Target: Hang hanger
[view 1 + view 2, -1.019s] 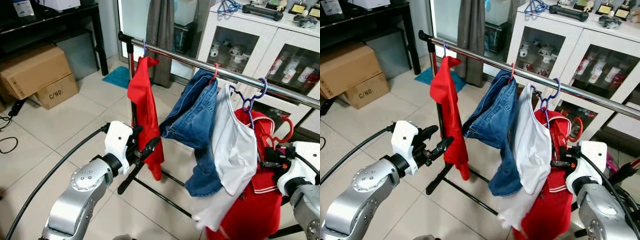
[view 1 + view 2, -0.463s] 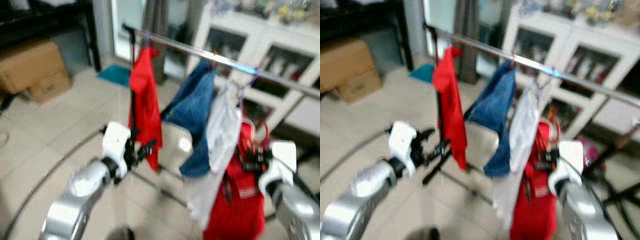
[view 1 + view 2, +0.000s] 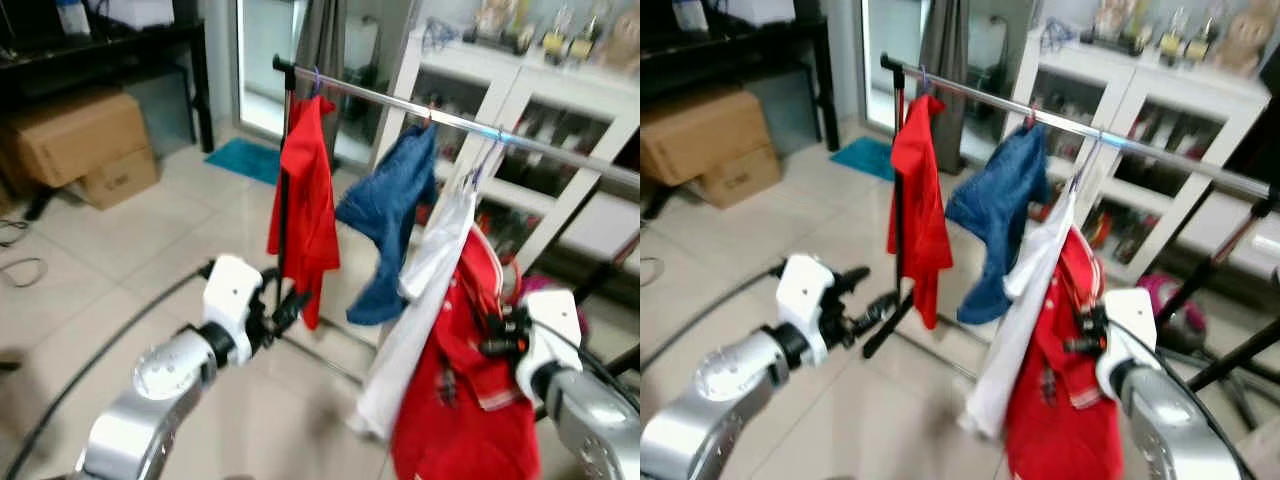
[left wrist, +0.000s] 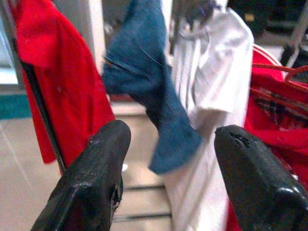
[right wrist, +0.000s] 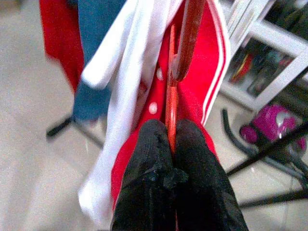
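A chrome clothes rail [image 3: 455,121] carries a red shirt [image 3: 305,200], blue jeans [image 3: 390,215] and a white shirt [image 3: 420,300] on hangers. My right gripper [image 3: 497,335] is shut on a red hanger [image 5: 170,113], well below the rail at its right part. A red jacket with white trim [image 3: 455,400] hangs from that hanger, against the white shirt. My left gripper [image 3: 285,305] is open and empty at about knee height, in front of the red shirt's hem and the rail's black post [image 3: 282,190].
Cardboard boxes [image 3: 80,140] sit under a black table [image 3: 100,45] at the left. A white glass-door cabinet [image 3: 560,110] stands behind the rail. A teal mat [image 3: 245,158] and a cable [image 3: 25,270] lie on the tiled floor. Black stand legs [image 3: 1230,360] and a pink object [image 3: 1165,300] lie at the right.
The whole view has shifted and pulled back, so the rail looks farther off. The hanging clothes have swung. Both grippers have moved lower, the right one with the red hanger in it.
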Tool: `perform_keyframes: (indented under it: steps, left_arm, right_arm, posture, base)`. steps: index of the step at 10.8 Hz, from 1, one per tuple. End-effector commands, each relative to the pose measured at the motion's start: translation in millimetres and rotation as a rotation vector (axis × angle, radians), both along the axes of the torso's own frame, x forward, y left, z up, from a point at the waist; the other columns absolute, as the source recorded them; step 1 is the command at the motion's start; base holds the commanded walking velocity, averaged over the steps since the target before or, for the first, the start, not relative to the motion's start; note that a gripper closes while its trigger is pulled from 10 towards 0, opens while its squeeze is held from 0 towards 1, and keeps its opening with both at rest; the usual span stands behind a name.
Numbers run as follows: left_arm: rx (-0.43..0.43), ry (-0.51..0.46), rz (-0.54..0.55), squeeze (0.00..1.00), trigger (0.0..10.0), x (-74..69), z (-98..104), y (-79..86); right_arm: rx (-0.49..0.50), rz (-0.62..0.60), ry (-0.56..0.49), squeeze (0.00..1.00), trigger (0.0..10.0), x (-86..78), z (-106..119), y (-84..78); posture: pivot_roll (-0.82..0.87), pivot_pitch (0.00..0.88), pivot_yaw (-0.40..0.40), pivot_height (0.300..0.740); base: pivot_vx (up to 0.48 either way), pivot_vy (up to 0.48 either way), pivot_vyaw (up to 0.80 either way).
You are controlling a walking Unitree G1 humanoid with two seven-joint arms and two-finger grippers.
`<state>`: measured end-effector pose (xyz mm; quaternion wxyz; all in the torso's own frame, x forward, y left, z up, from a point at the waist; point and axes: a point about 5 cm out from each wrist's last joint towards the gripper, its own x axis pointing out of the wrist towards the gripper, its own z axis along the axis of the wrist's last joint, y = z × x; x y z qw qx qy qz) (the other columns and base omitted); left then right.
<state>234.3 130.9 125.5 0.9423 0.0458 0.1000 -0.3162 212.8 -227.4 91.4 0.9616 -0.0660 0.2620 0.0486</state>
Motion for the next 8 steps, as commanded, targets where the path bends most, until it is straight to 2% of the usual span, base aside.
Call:
perform_keyframes:
  steps: [1,2,3,4,5,6,7,8]
  left_arm:
    - [0.029,0.003,-0.016,0.0,10.0,-0.3,-1,-0.6]
    - [0.048,0.01,-0.018,0.0,10.0,-1.2,-3,0.5]
    - [0.07,0.029,-0.03,0.0,10.0,-2.3,-7,1.5]
    - [0.072,0.031,-0.031,0.0,10.0,-2.2,-8,1.4]
    - [0.071,0.033,-0.037,0.0,10.0,-1.8,-8,-0.5]
    - [0.068,0.035,-0.042,0.0,10.0,-2.6,-9,-1.6]
    - [0.069,0.035,-0.039,0.0,10.0,-2.8,-9,-0.6]
    - [0.081,0.024,-0.02,0.0,10.0,-1.3,-7,7.0]
  right_arm:
    - [-0.023,0.025,0.021,0.0,10.0,0.3,1,-2.7]
    - [-0.078,0.066,0.079,0.0,10.0,-2.4,-3,-10.1]
    - [-0.168,0.132,0.182,0.0,10.0,-5.7,-10,-22.4]
    - [-0.22,0.163,0.208,0.0,10.0,-5.3,-13,-26.7]
    - [-0.312,0.251,0.255,0.0,10.0,-3.7,-23,-30.9]
    - [-0.343,0.355,0.238,0.0,10.0,-1.4,-27,-25.9]
    - [-0.3,0.486,0.158,0.0,10.0,2.5,-24,-13.0]
    - [-0.137,0.586,0.025,0.0,10.0,9.2,-9,7.0]
  posture:
    - [0.08,0.0,-0.099,0.74]
    - [0.07,0.0,-0.1,0.74]
    - [0.07,0.0,-0.103,0.74]
    - [0.06,0.0,-0.105,0.74]
    - [0.06,0.0,-0.109,0.74]
    - [0.06,0.0,-0.111,0.74]
    - [0.07,0.0,-0.114,0.74]
    - [0.07,0.004,-0.115,0.74]
  base:
    - [0.0,0.0,0.0]
    - [0.0,0.0,0.0]
    - [0.0,0.0,0.0]
    - [0.0,0.0,0.0]
    - [0.0,0.0,0.0]
    - [0.0,0.0,0.0]
    - [0.0,0.0,0.0]
    - [0.0,0.0,0.0]
